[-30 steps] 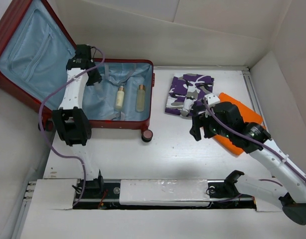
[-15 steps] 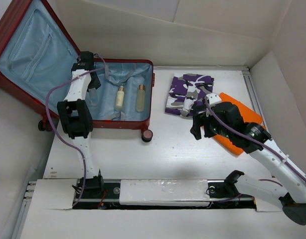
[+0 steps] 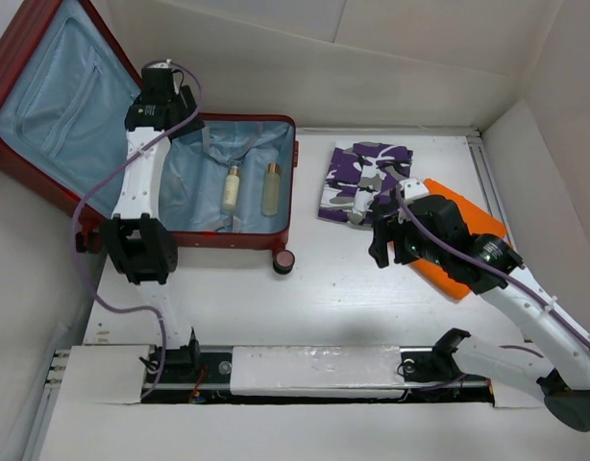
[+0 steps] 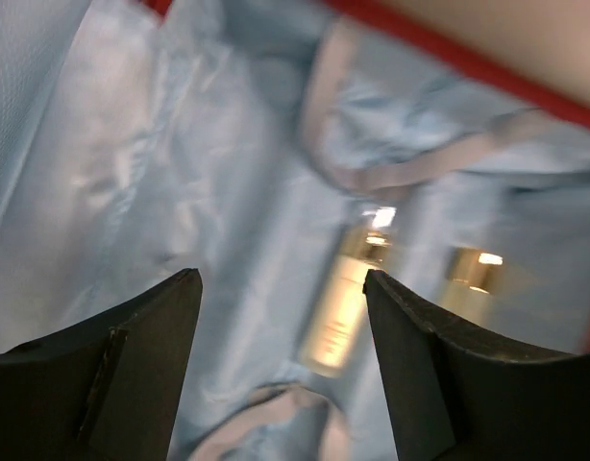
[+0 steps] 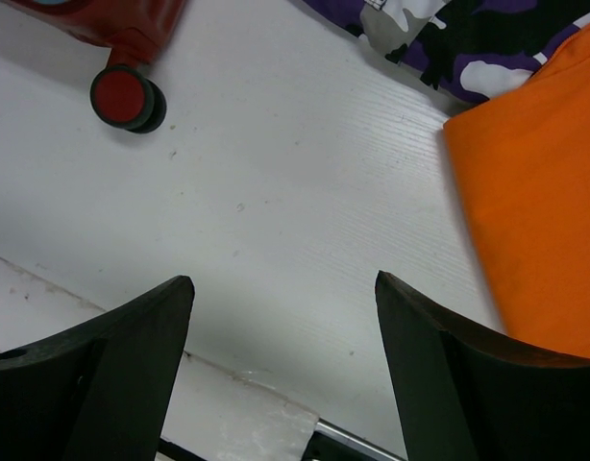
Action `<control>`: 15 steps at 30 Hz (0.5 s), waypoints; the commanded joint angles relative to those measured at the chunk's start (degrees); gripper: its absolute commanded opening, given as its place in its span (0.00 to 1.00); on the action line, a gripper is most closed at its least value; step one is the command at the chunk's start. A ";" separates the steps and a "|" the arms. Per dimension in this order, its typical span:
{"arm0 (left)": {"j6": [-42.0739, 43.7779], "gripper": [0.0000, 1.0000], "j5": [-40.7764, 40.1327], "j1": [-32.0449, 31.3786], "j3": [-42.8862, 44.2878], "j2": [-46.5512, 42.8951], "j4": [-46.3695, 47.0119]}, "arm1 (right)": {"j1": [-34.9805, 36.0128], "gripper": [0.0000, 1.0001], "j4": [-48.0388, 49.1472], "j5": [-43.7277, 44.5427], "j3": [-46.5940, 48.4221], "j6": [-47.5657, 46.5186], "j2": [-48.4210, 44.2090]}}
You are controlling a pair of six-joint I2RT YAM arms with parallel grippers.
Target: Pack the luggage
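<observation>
The luggage [image 3: 245, 238], a dark red suitcase, lies open at the left with its lid [image 3: 55, 96] propped up and light blue lining showing. Two pale bottles [image 3: 232, 188] [image 3: 272, 188] lie side by side in its base. My left gripper [image 3: 164, 108] hovers over the base's back left corner; in the left wrist view it [image 4: 281, 283] is open with nothing between the fingers, and both bottles [image 4: 338, 312] [image 4: 468, 274] lie below. My right gripper [image 3: 380, 246] hangs open over bare table [image 5: 305, 192], empty, between the luggage wheel [image 5: 127, 96] and an orange cloth [image 5: 540, 211].
A folded purple camouflage cloth [image 3: 362, 179] lies right of the suitcase, with the orange cloth [image 3: 463, 245] beside it toward the right wall. Grey straps [image 3: 218, 144] lie loose in the suitcase. Walls close the table at the back and right.
My left gripper has risen a little above the suitcase base, toward its back edge, and its jaws have spread wider. The right arm has stayed where it was.
</observation>
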 commanded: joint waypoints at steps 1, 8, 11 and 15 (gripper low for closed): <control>-0.11 0.63 3.70 -5.39 -2.12 -9.14 1.71 | 0.61 0.81 -0.33 2.57 4.25 0.93 0.32; -5.28 0.22 -3.50 -13.60 -31.95 -26.89 12.50 | 0.61 0.24 -2.19 3.20 6.28 1.46 0.32; -9.94 0.12 4.91 -2.10 -43.88 -32.97 19.19 | 0.61 0.04 -2.19 2.67 4.96 1.98 -0.74; -12.32 0.00 11.51 8.64 -49.61 -34.21 22.45 | 1.14 0.00 -1.66 2.14 2.33 2.51 -2.06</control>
